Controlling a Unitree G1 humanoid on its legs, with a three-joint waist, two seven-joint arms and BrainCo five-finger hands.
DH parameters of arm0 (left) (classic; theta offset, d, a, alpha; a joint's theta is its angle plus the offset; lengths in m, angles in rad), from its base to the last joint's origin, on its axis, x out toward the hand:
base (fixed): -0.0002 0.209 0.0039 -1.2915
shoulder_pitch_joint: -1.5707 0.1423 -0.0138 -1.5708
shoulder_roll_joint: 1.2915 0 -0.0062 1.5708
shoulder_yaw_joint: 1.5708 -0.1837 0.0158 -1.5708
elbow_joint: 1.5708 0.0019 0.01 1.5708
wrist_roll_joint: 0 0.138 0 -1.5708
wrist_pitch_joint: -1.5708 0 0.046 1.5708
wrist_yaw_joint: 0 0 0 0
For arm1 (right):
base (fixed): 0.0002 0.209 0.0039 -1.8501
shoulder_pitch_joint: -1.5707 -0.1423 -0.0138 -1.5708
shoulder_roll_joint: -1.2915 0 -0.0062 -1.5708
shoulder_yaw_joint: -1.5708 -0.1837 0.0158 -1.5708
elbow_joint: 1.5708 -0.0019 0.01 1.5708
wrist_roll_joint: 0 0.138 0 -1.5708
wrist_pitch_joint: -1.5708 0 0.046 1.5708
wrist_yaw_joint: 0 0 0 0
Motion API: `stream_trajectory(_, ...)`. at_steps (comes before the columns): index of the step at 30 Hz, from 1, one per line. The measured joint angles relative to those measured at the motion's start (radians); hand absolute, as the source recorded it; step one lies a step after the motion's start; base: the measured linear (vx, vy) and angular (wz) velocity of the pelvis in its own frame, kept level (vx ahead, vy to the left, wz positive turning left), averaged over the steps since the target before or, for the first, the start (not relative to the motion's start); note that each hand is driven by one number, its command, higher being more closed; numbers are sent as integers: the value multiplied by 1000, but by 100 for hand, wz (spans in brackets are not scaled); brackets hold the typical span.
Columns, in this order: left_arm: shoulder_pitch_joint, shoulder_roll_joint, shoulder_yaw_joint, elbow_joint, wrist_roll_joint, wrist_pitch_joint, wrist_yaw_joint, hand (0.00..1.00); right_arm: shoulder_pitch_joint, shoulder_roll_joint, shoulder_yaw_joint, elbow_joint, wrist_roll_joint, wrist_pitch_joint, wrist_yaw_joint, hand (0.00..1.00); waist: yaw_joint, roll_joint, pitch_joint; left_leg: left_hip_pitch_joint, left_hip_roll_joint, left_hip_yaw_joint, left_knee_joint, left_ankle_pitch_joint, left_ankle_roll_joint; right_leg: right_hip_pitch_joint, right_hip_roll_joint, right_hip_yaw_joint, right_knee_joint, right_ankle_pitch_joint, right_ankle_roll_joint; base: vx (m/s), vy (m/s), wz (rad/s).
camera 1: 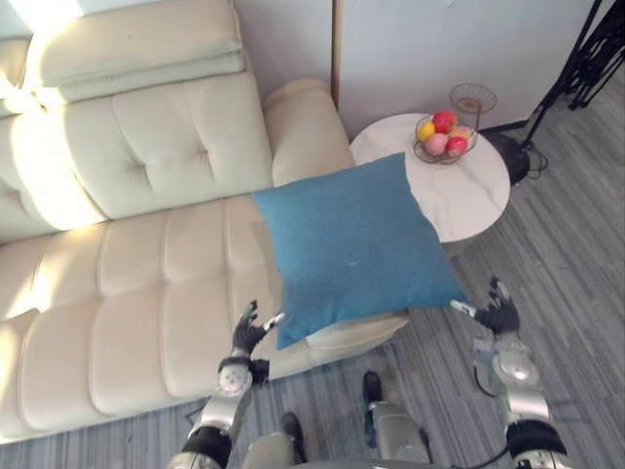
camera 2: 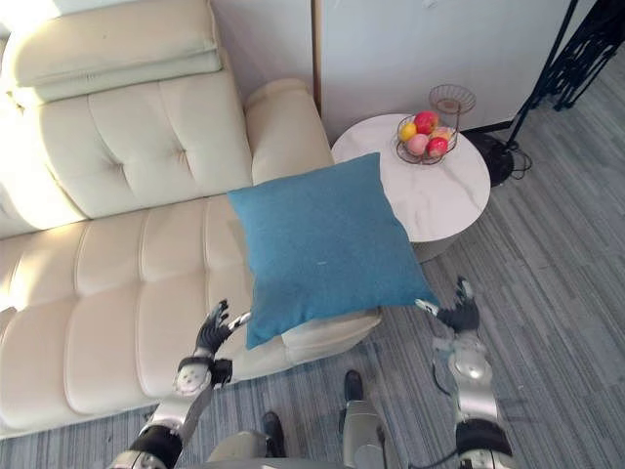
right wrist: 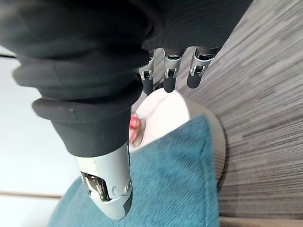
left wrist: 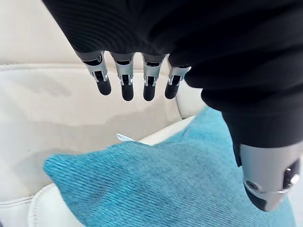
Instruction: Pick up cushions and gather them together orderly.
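Two hands open, both holding nothing. Left hand (camera 1: 246, 334) is raised in front of the sofa's seat edge, with its fingers (left wrist: 125, 85) straight in a row and its thumb (left wrist: 267, 179) held well apart. One fingertip is right at the lower left corner of the blue cushion (camera 1: 352, 239); can't tell if it touches. Right hand (camera 1: 500, 311) is up over the floor, its fingers (right wrist: 168, 75) straight and its thumb (right wrist: 109, 189) out to the side. It sits just beside the cushion's lower right corner, with no gap showing in the head views.

The blue cushion is spread flat and square between the two hands, tilted with one corner toward the sofa back. It is over the right end of the cream sofa (camera 1: 146, 264) by the armrest, and its right side overlaps the edge of the round white side table (camera 1: 469, 195). Can't tell whether it rests on the sofa or is clear of it.

On the table is a wire bowl of fruit (camera 1: 444, 137), red, yellow and pink pieces, with an empty wire basket (camera 1: 473, 98) just behind it. A cream pad (camera 1: 137, 39) lies along the top of the sofa back. Grey plank floor (camera 1: 566, 264) is to the right, and a black stand (camera 1: 586, 59) is in the far corner by the wall.
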Motion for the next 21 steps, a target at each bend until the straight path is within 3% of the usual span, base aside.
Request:
stream_trajectory(9, -388, 1, -1, 163, -53, 1, 52, 0, -426, -79, 148, 190, 74, 9, -9, 0, -4, 3, 151, -223, -1, -14, 117, 11, 15, -126, -10, 8, -79, 123, 0, -171, -18, 3)
stream_trajectory(10, -421, 1, -1, 180, -54, 1, 57, 100, -458, -79, 154, 204, 76, 10, -13, 100, -4, 3, 161, -234, 0, -15, 123, 12, 17, -132, -9, 8, -84, 130, -1, -97, -28, -1)
stream_trajectory(12, -542, 0, -2, 236, -73, 1, 66, 100, -580, -79, 182, 265, 82, 13, -25, 100, -4, 2, 199, -264, 5, -16, 133, 22, 21, -148, -6, 7, -101, 156, -6, -72, -49, 0)
stream_trajectory(16, -651, 0, -4, 267, -95, 2, 93, 100, -694, -83, 230, 276, 88, 22, -28, 100, -4, 4, 219, -306, 10, -17, 146, 28, 18, -183, -1, 8, -105, 167, -12, -40, -57, -1)
stream_trajectory(21, -666, 39, -37, 240, -123, 1, 107, 100, -706, -90, 273, 235, 126, 21, -27, 100, -2, 4, 222, -307, 22, -16, 143, 29, 16, -186, 10, 9, -105, 167, -13, 10, -51, -2)
